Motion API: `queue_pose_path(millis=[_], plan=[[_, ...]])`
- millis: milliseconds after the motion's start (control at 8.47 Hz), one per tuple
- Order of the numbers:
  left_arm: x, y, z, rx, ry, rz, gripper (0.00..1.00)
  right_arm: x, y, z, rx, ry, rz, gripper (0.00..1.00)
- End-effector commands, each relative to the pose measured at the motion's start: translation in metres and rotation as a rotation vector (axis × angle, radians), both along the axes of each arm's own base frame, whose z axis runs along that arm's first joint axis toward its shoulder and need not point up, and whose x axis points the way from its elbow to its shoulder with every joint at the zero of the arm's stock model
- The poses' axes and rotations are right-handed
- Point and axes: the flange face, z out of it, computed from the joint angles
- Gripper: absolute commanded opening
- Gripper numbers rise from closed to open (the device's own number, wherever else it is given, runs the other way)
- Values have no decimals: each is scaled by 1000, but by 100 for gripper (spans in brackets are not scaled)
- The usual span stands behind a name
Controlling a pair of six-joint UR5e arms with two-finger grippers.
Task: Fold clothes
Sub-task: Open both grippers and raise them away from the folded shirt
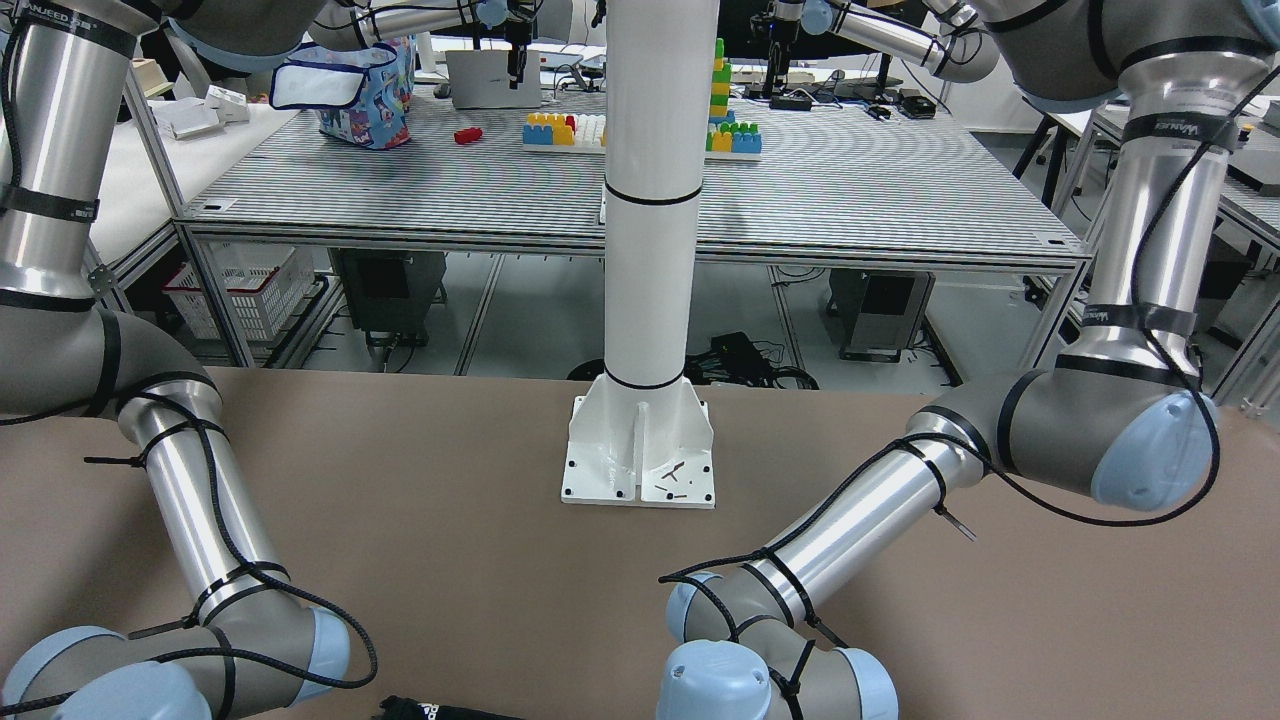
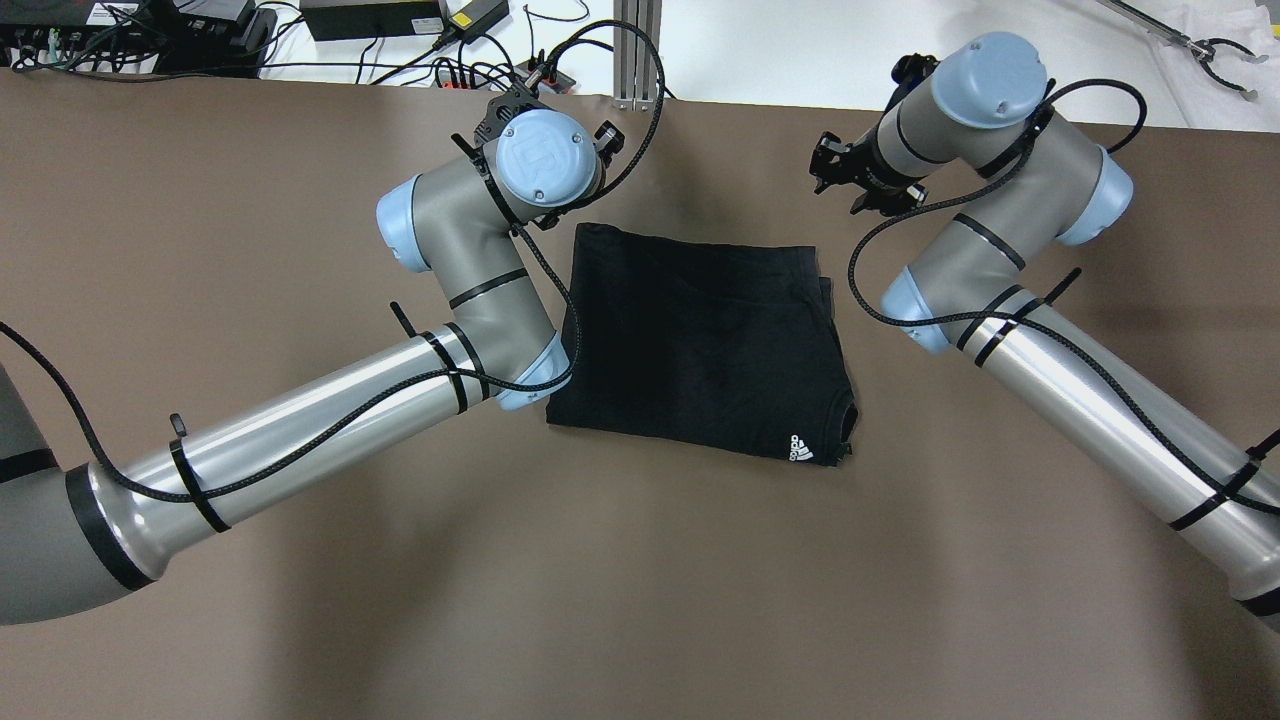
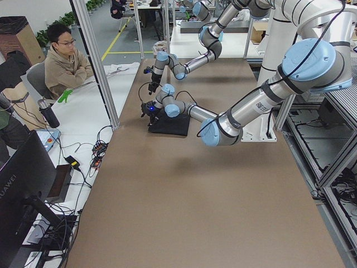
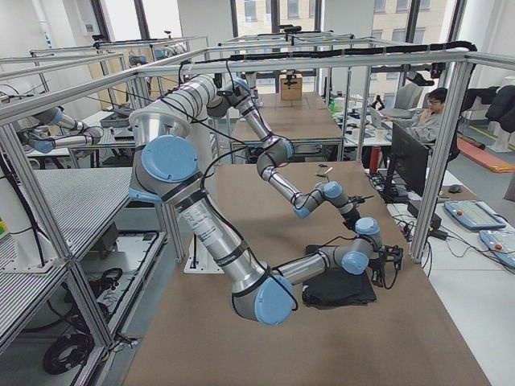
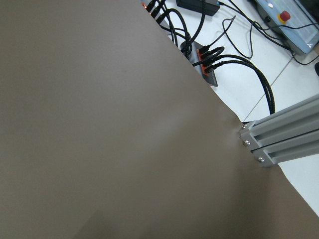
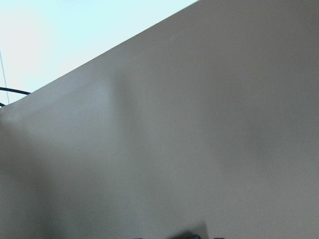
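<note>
A black garment point(image 2: 700, 340) is shown folded square at the centre of the table point(image 2: 640, 600), the folding judged all but done. The left gripper point(image 2: 497, 112) is poised at its eleven o'clock and the right gripper point(image 2: 850, 180) at two. The fingers are released, not clenched. A clean withdrawal is probably called for next.

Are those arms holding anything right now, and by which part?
Nothing seems held: the folded black shirt lies flat on the table, and the left gripper and right gripper both appear clear of it.
</note>
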Motion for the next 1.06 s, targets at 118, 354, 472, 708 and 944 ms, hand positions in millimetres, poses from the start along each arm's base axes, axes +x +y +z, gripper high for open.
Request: queue_pose_path(millis=[118,354,472,708,944], plan=[[-22,18,13,187,-176,149,100,20,1,42,130,116,-122,95],[-63,30,58,288,-576,248,100,81,-7,101,296,296,-280,95],[-103,45,84,346,-745,358,100,112,-7,129,368,374,-356,95],[-249,48,168,421,-1008,528,100,170,-12,170,381,566,-292,95],[-367,63,258,436,-1144,626,100,234,-2,222,403,754,-283,95]])
